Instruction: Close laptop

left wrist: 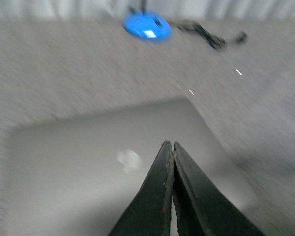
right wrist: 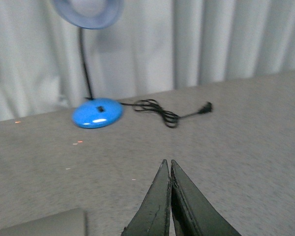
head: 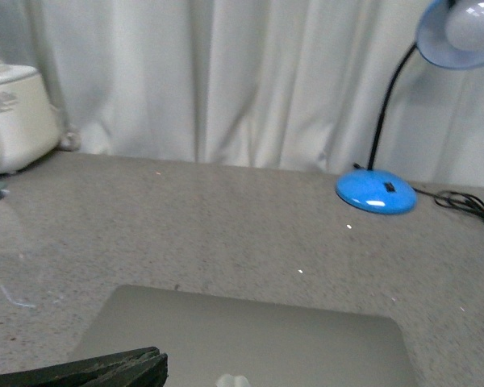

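The grey-metal laptop (head: 250, 343) lies flat on the speckled table with its lid down, the shiny logo (head: 232, 380) facing up near the front edge of the view. It also shows in the left wrist view (left wrist: 103, 167), and one corner of it shows in the right wrist view (right wrist: 54, 225). My left gripper (left wrist: 169, 143) is shut and empty, hovering over the lid beside the logo; its dark fingers (head: 105, 369) show at the lower left of the front view. My right gripper (right wrist: 167, 162) is shut and empty over bare table, beside the laptop.
A blue desk lamp (head: 377, 192) stands at the back right, its head (head: 460, 32) high up and its black cord (head: 468, 203) trailing right. A white appliance (head: 12, 117) sits at the back left. White curtains hang behind the table.
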